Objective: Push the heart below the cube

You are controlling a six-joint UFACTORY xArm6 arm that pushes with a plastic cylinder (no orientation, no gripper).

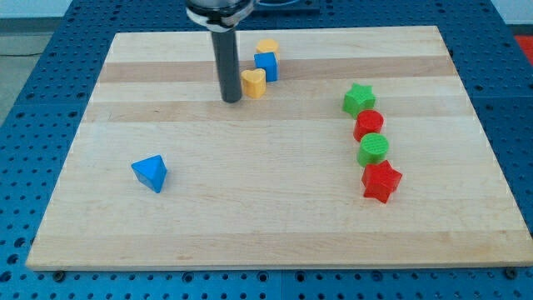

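Observation:
A yellow heart lies near the view's top centre, just below and slightly left of a blue cube, touching or nearly touching it. A yellow block, shape unclear, sits right above the cube. My tip rests on the board just left of the yellow heart, very close to it and slightly lower in the view.
A blue triangular block lies at the view's lower left. On the right, a column runs downward: green star, red cylinder, green cylinder, red star. The wooden board ends at blue pegboard.

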